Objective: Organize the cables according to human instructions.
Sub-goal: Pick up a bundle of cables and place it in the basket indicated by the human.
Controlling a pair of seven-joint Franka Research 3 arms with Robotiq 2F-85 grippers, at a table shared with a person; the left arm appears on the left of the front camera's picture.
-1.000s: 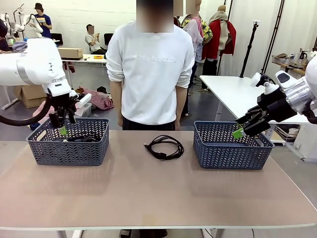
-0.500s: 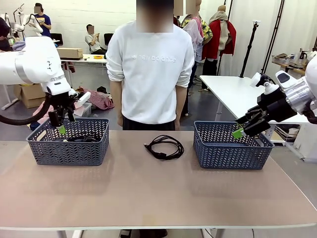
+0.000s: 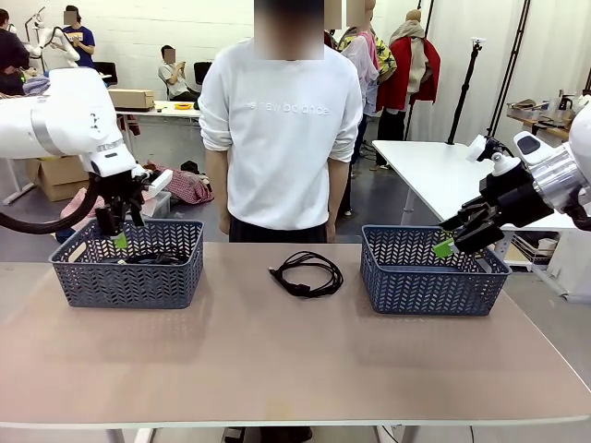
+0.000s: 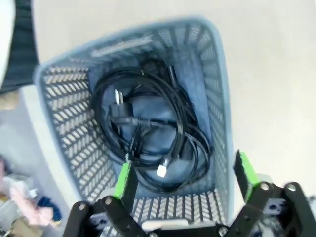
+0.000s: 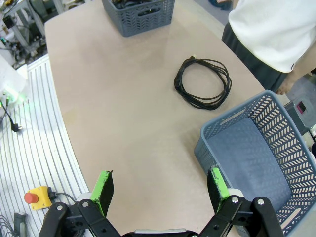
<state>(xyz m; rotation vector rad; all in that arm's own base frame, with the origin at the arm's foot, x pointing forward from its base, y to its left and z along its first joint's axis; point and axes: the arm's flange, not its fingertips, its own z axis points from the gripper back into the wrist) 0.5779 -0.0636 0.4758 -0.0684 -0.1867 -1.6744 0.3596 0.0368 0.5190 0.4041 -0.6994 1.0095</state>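
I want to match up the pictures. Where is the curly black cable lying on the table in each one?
Front view: the loose cable lies on the table's middle, between the two baskets, in front of the person.
Right wrist view: the same coil sits upper middle, beside the empty basket.
Left wrist view: I can't find it; that picture looks into the other basket with cords inside.
Shared landmark: the empty basket, right of the coil in the front view.
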